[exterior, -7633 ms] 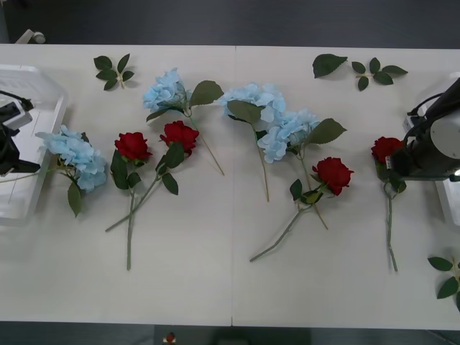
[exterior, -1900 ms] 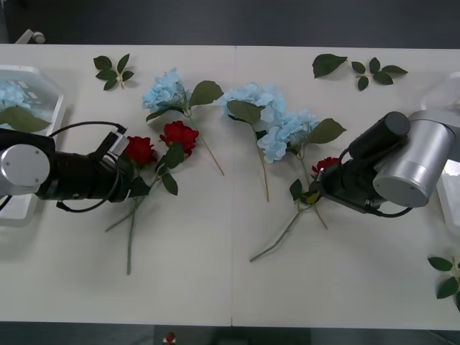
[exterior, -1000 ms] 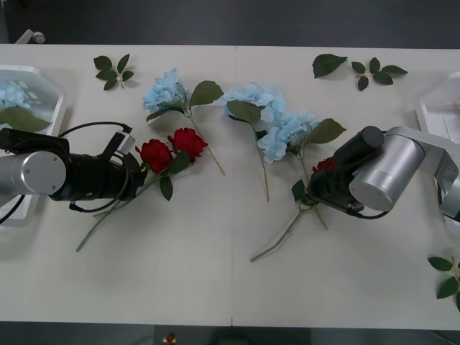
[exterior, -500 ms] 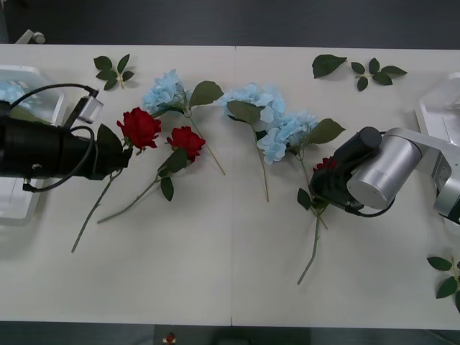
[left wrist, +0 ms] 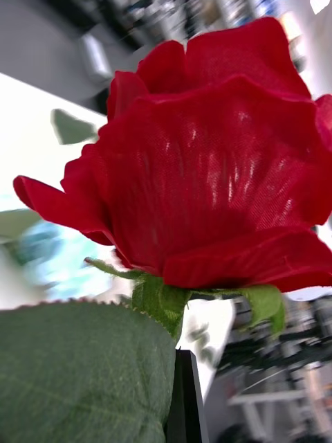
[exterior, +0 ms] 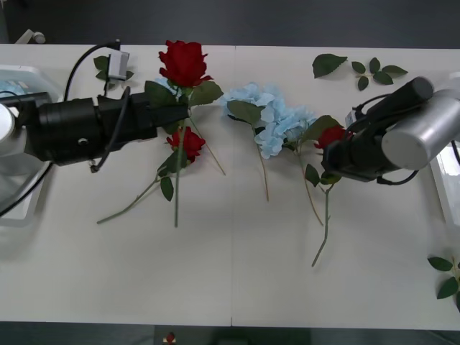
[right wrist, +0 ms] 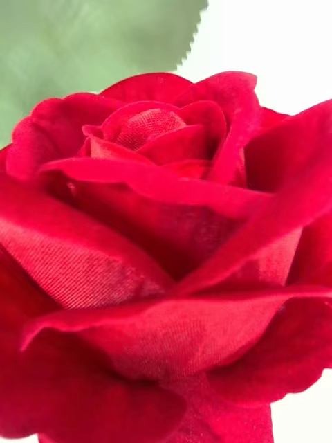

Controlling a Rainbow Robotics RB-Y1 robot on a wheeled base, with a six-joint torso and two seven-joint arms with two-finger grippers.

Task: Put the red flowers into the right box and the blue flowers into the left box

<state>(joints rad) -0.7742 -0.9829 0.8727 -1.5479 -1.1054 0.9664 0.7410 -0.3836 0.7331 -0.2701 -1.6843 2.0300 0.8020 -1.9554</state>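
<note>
A flat white counter (exterior: 215, 273) bears pale sky-blue fabric flowers (exterior: 277, 118), red fabric roses (exterior: 188, 141) and loose green leaf sprigs (exterior: 374, 72) (near its far edge).

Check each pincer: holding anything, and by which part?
Left pincer: rose, by the stem under the bloom. Right pincer: another rose, same spot.

Near the blue flowers (exterior: 277, 118) the tabletop (exterior: 237, 287) is crowded; toward the robot from them it lies open.

My front camera looks down over the white table (exterior: 230, 273) from above my arms. Each wrist camera sits tight against a red rose (right wrist: 166, 263), which the front view shares.
</note>
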